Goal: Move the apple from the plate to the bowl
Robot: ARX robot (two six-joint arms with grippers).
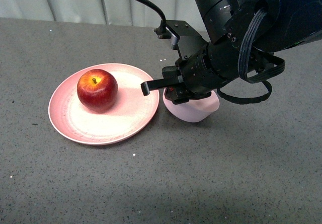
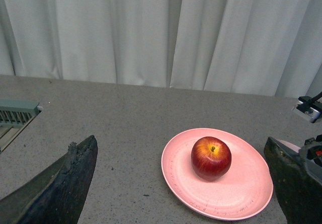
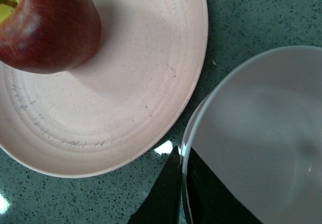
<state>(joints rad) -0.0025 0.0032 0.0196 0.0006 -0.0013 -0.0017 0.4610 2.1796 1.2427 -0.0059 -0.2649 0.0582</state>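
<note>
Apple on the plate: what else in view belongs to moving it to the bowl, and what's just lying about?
Belongs to the job:
apple
plate under it
bowl beside the plate

Just there:
grey slatted fixture, seen only in the left wrist view
curtain behind

We see the left gripper [image 2: 180,143] with its fingers spread wide. The right arm [image 1: 241,38] reaches down and leftward, and the right gripper [image 1: 166,88] is nearly closed.

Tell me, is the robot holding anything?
The right gripper seems to pinch the bowl by its rim; the left gripper is open, holding nothing.
</note>
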